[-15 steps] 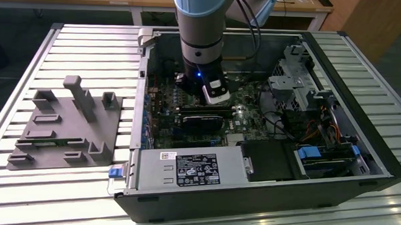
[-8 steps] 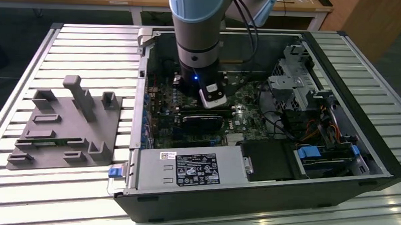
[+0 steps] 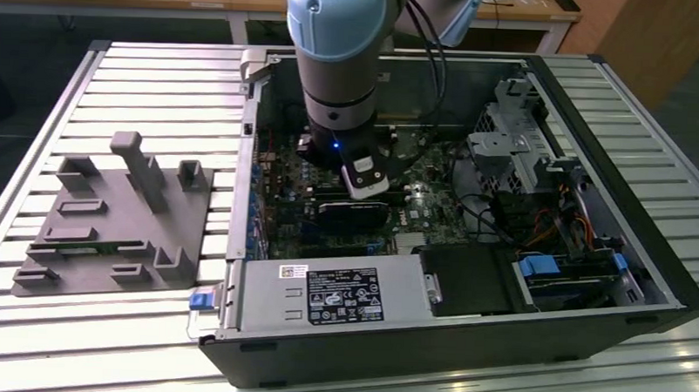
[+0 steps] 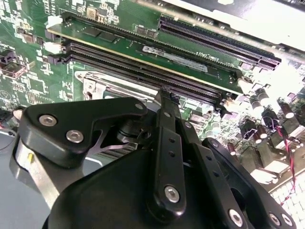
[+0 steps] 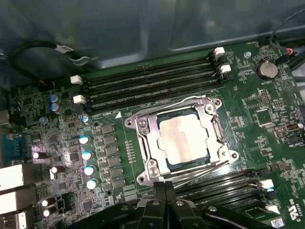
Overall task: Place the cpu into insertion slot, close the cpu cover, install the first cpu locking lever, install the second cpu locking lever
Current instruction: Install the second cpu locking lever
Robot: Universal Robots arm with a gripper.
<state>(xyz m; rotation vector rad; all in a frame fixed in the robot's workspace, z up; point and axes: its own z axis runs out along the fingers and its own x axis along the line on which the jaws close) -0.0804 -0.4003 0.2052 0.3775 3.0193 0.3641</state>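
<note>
Silvery-beige metal marks the cpu (image 5: 183, 139), seated in the insertion slot (image 5: 167, 161) with the cpu cover (image 5: 145, 144) lying closed around it (hence the window framing its face). Just beside the slot, the gripper (image 5: 164, 187) has its fingers pressed together, holding nothing.

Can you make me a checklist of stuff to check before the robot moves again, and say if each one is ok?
1. The cpu is in the insertion slot: ok, its pale face lies flat inside the socket.
2. The cpu cover is shut over the chip: ok, the metal frame lies down around it.
3. The locking levers are hooked: cannot tell, the wire rods lie along the frame's edges but their latches are not clear.
4. The gripper is near the socket: ok, its tip sits right by the socket's edge.
5. The gripper's hold: ok, shut with nothing in it.
6. The memory slots beside the socket are untouched: ok.
</note>
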